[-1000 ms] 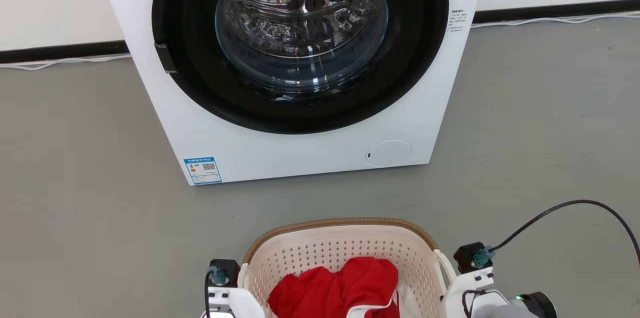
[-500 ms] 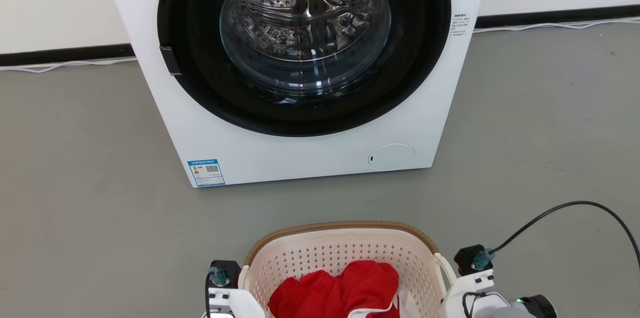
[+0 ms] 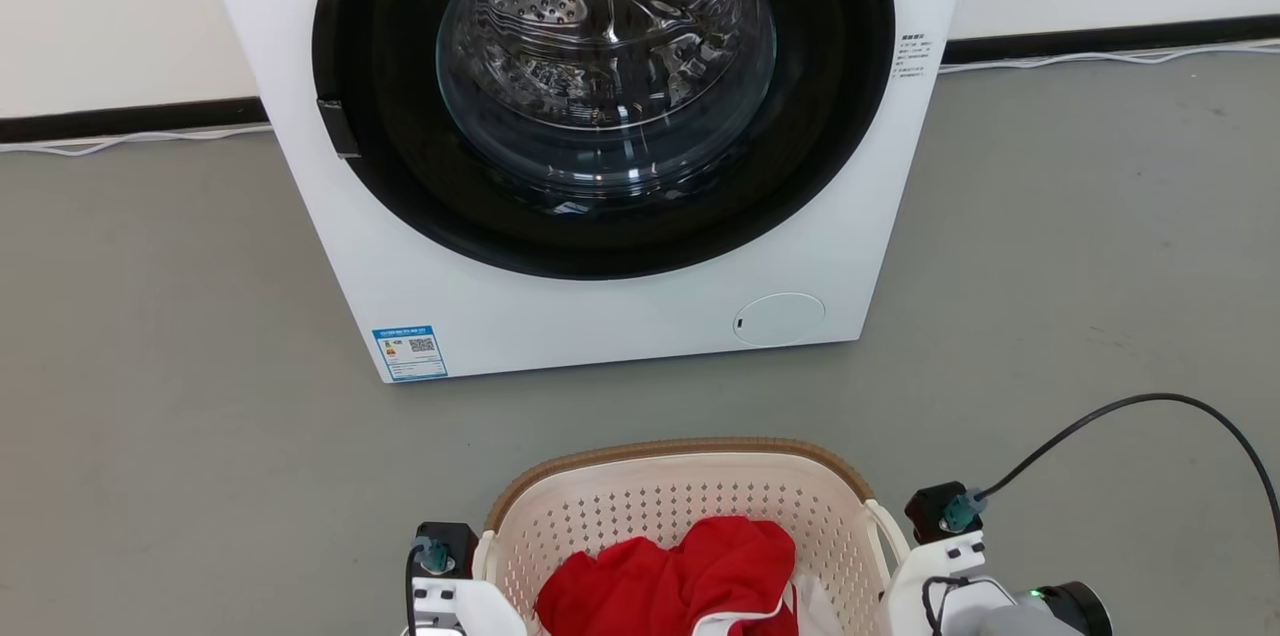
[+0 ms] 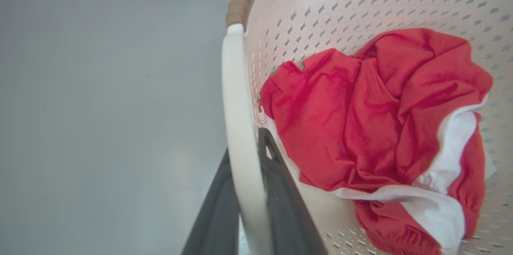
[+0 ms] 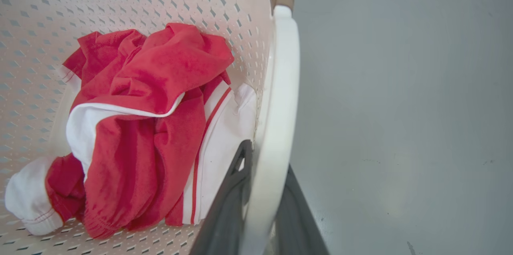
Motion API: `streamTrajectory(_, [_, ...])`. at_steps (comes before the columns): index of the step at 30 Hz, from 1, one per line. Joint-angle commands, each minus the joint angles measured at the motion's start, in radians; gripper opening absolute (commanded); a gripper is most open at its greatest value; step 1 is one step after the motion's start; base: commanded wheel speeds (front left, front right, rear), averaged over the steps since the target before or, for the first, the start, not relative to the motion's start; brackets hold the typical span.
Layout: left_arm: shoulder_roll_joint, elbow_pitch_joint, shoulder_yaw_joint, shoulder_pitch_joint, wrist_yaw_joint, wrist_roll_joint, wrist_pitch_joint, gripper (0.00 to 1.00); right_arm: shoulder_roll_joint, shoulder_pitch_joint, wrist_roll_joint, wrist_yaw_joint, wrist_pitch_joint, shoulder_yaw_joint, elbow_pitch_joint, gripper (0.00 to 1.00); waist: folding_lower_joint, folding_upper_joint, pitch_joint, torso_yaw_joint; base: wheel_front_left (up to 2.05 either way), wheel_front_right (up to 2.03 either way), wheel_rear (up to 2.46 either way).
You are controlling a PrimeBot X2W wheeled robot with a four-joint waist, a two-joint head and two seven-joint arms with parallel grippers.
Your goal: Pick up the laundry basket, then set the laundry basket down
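Running this one remotely, here's what I've got on screen. The washing machine sits on the grey floor with its door shut, and everything else is in front of it, on my side.

Farthest left is the left gripper. Its jaws are pinched nearly closed on the left loop handle of the laundry basket, one dark finger outside the loop and the other inside it, against the basket wall. The handle runs straight up between them.

The basket itself is directly in front of the machine, a stretch of bare floor between the two, roughly lined up with the door. Brown rim toward the machine, and a red and white garment bunched up inside. Honestly can't tell if the bottom is on the floor or just off it.

On the right, the right gripper is in the same pose: jaws almost shut around the right loop handle, one finger each side of it. So the basket hangs between my two grippers, held at both handles. A black cable loops off the right wrist, out past the machine's right front corner.
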Motion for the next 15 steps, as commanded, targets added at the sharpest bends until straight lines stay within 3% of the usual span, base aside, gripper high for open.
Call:
streamTrajectory(1, [0.007, -0.01, 0.009, -0.038, -0.01, -0.004, -0.02, 0.0, 0.019, -0.029, 0.003, 0.008, -0.003, 0.022, -0.019, 0.0, 0.0, -0.0001, -0.001, -0.001, 0.0, 0.0, 0.0])
streamTrajectory(15, [0.007, -0.011, -0.009, -0.041, -0.009, -0.018, -0.022, 0.0, 0.019, -0.039, 0.033, 0.008, -0.008, 0.048, -0.008, 0.0, 0.0, -0.0001, -0.002, 0.0, 0.0, 0.0, 0.0])
